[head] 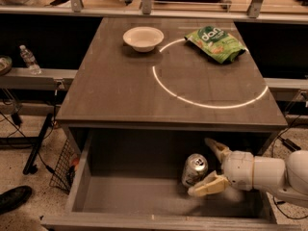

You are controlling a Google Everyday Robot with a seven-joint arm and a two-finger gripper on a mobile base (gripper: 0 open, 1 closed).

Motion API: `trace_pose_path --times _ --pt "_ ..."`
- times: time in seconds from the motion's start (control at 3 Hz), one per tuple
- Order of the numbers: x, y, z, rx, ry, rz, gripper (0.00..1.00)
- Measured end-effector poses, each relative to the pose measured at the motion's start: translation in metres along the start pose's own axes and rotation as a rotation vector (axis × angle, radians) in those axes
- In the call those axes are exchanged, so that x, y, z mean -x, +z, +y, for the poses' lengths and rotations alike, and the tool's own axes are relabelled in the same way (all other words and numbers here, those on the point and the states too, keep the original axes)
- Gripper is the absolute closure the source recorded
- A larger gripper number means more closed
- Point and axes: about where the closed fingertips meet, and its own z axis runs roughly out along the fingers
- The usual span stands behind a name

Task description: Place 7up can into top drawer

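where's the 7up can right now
In the camera view, the 7up can sits inside the top drawer, right of centre, by the open gripper.

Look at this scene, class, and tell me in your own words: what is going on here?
The robot's arm reaches in from the right into the open top drawer. Its claw sits around the 7up can, which stands on the drawer floor. The claw's fingers are spread wider than the can, so it does not look clamped. On the table above are a white bowl and a green snack bag, away from the arm.
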Motion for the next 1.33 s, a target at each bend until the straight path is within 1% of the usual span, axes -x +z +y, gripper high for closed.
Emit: trace_pose_path --times 0.67,1.0,1.33 --pt "0.005 -0.032 -0.008 -0.028 0.001 0.039 0.00" --pt "0.008 -0.059 -0.012 -0.035 -0.006 0.104 0.18" --pt "0.006 -0.098 -0.011 -0.038 -0.010 0.196 0.49"
